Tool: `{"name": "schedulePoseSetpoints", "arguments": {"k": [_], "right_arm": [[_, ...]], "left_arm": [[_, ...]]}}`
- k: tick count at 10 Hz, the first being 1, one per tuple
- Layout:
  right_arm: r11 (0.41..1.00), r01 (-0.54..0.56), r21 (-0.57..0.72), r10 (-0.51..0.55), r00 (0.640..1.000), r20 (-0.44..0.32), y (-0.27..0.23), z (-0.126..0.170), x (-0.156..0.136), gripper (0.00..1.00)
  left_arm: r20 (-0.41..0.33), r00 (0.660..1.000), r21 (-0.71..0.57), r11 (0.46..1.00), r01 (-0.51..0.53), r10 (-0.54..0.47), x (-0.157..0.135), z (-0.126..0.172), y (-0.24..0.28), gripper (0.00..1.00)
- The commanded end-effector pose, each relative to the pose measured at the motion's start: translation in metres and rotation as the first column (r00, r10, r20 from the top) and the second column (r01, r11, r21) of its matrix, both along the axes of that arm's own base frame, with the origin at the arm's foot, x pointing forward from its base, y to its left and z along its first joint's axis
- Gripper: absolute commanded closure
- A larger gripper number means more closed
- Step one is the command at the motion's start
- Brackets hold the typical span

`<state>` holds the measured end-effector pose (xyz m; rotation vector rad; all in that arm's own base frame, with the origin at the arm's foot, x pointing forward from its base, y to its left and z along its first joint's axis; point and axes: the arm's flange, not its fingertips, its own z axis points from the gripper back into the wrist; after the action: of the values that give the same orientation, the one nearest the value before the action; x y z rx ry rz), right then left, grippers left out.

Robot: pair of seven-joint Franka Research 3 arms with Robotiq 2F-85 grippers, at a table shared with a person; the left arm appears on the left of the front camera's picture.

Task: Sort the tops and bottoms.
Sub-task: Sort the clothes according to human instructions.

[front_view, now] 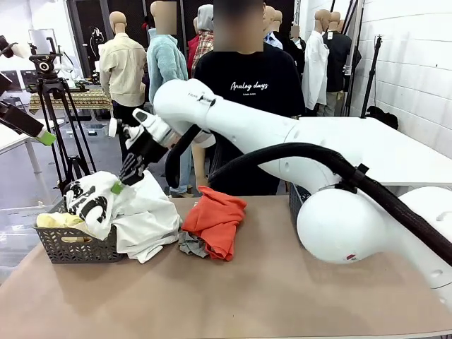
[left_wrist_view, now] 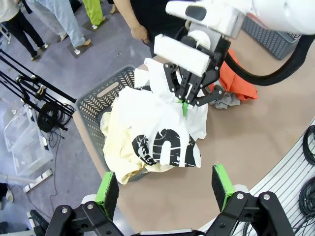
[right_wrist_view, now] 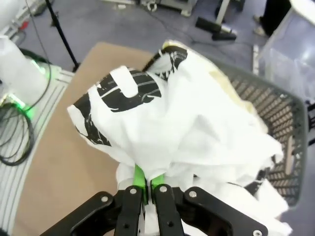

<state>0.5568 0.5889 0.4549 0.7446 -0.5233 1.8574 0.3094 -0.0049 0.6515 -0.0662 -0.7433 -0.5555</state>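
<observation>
The patterned shirt [front_view: 88, 198] lies over the basket [front_view: 70, 248] at nine o'clock, its cloth pinched by the right gripper [front_view: 121, 185]. The left gripper [left_wrist_view: 165, 189] hangs spread. The orange piece [front_view: 215, 219] and grey piece [front_view: 191, 245] (table's middle) seem unsorted.

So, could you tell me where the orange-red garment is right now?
In the front view the orange-red garment lies crumpled mid-table, just right of the white garment spilling from the grey basket, with a grey garment tucked under its near-left edge.
</observation>
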Motion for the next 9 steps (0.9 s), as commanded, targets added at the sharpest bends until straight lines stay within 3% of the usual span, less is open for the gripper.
{"name": "schedulePoseSetpoints", "arguments": {"k": [1,5,7,9], "right_arm": [[0.998,-0.007,0.055,0.007,1.0,0.001,-0.003,0.014,0.002,1.0],[1.0,0.0,0.026,0.0,1.0,0.002,-0.002,0.01,0.001,1.0],[0.963,0.24,0.123,-0.248,0.967,0.057,0.045,0.024,0.02,1.0],[0.905,0.421,0.061,-0.425,0.897,0.122,0.098,0.041,0.046,1.0]], "left_arm": [[-0.001,1.0,0.003,1.0,-0.015,0.015,0.001,0.002,-0.001,0.01],[-0.001,1.0,0.003,1.0,-0.015,0.015,0.001,0.002,-0.001,0.01],[-0.001,1.0,0.003,1.0,-0.015,0.015,0.001,0.002,-0.001,0.01],[-0.001,1.0,0.003,1.0,-0.015,0.015,0.001,0.002,-0.001,0.01]]}}
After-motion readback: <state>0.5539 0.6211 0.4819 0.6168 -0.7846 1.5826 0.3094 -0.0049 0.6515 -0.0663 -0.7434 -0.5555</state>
